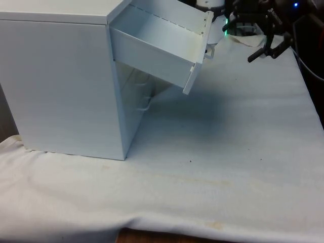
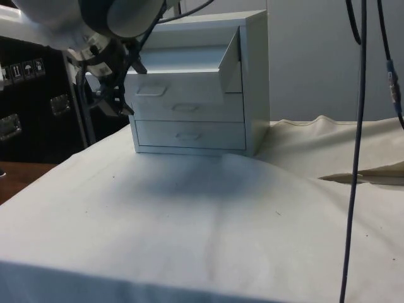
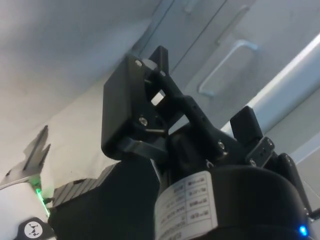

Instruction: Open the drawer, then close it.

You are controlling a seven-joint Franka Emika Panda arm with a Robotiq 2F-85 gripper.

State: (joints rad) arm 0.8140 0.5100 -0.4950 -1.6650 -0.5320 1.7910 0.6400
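We saw the top drawer of the chest pulled out, nothing inside; gripper nearby, fingers spread apart.

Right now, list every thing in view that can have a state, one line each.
top drawer: pulled out, nothing visible inside
middle drawer: shut
bottom drawer: shut
chest of drawers: upright on the cloth
pincer: open, holding nothing, off the top drawer's handle
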